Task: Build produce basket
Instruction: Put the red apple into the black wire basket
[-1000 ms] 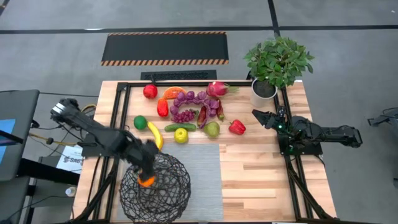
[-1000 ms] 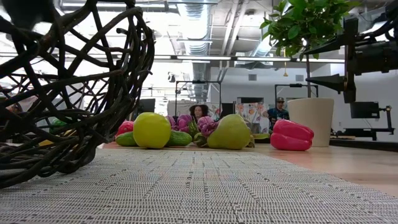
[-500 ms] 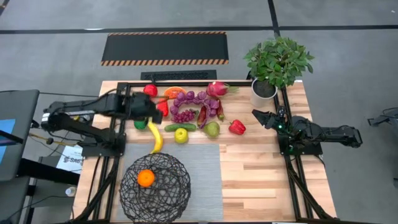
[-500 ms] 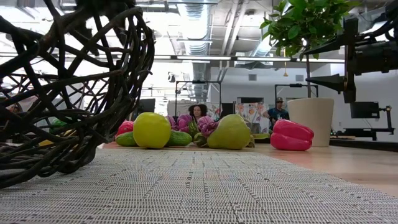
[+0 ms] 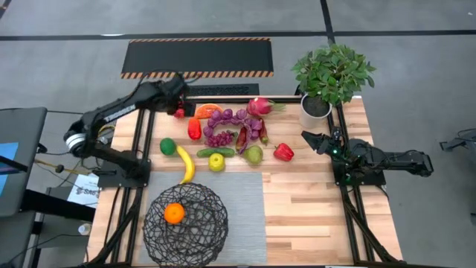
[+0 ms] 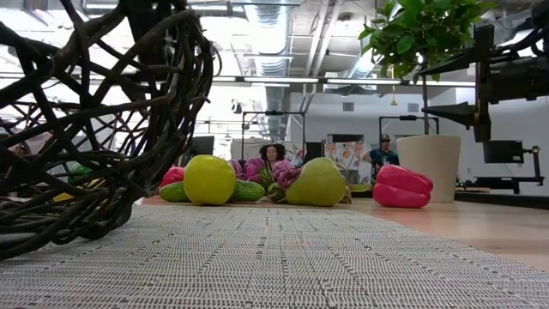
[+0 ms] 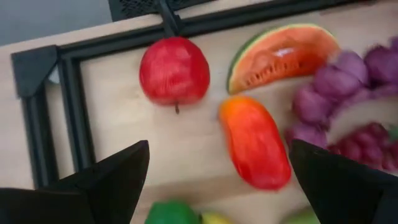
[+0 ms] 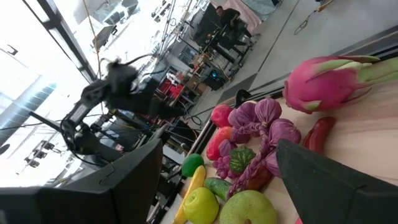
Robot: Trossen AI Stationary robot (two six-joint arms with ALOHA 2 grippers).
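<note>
The black wire basket point(image 5: 186, 221) stands on a grey mat with an orange point(image 5: 174, 214) inside. The rest of the produce lies near the far edge: red apple point(image 5: 179, 109), watermelon slice point(image 5: 208, 111), red pepper point(image 5: 195, 129), grapes point(image 5: 222, 138), dragonfruit point(image 5: 260, 106), banana point(image 5: 185, 164), pear point(image 5: 254, 155). My left gripper point(image 5: 178, 95) hovers open over the far left corner. In its wrist view the left gripper point(image 7: 219, 149) looks down on the red apple point(image 7: 174, 70) and the watermelon slice point(image 7: 283, 53). My right gripper point(image 5: 305, 138) waits open at the right, beside a second red pepper point(image 5: 282, 152).
A leafy plant in a white pot point(image 5: 316, 108) stands at the far right corner. A black frame rail point(image 7: 68, 106) runs along the table's edge near the apple. The grey mat point(image 5: 242, 208) has bare room right of the basket. People sit in the room beyond.
My left gripper has left the orange lying in the basket and swung toward the far edge, from above the basket past the banana to above the red apple. The orange stays in the basket. The right arm has kept still.
</note>
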